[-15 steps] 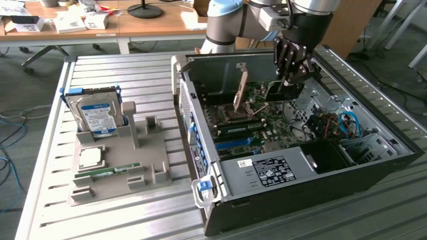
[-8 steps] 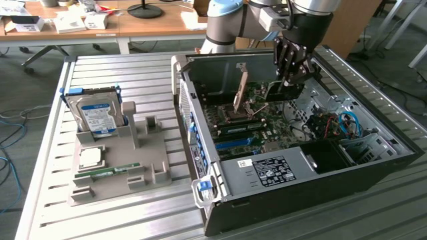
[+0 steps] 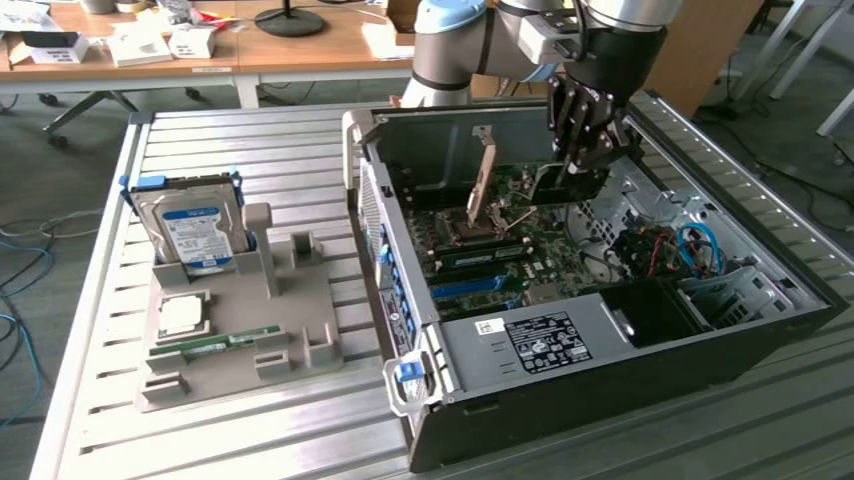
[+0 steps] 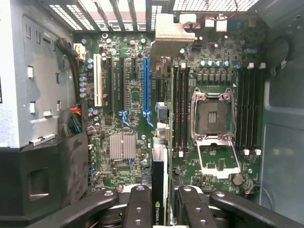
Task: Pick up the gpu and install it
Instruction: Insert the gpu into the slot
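Observation:
My gripper (image 3: 583, 150) hangs inside the open computer case (image 3: 400, 290), over the motherboard (image 3: 501, 240). It is shut on the gpu (image 3: 566, 186), a thin dark card held on edge below the fingertips. In the wrist view the gpu (image 4: 158, 178) shows edge-on between the black fingers (image 4: 139, 209) of the gripper (image 4: 164, 211), with a green logo on its edge. The card is above the board and apart from it, near the long blue slot (image 4: 146, 85) and the black slots beside it.
On the board sit an open processor socket (image 4: 212, 116) with its lid (image 3: 482, 175) raised, and memory slots (image 4: 180, 109). A power supply (image 3: 534, 340) fills the case's near side. At the exterior view's left, a grey fixture (image 3: 287, 300) holds a hard drive (image 3: 194, 232), a processor (image 3: 180, 315) and a memory stick (image 3: 214, 343).

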Controlling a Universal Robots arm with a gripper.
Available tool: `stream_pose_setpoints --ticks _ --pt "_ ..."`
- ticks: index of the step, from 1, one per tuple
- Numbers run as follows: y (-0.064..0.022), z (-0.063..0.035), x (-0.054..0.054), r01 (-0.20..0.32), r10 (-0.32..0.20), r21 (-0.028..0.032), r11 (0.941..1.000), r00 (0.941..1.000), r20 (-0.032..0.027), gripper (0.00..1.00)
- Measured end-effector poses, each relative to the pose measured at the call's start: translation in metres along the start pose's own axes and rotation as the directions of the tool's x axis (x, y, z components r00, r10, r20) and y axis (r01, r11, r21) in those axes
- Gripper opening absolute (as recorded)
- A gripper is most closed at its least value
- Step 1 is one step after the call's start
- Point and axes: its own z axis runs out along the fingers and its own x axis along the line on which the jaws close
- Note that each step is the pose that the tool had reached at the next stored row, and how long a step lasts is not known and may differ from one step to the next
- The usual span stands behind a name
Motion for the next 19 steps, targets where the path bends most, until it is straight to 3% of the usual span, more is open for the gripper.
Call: stream_pose_setpoints --ticks 11,19 --pt "0.0020 0.0003 0.0006 0.000 0.000 0.0007 1.0000 1.0000 0.0001 0.26" --pt "0.0022 0.0076 0.0007 0.000 0.000 0.0007 1.0000 1.0000 0.0000 0.26"
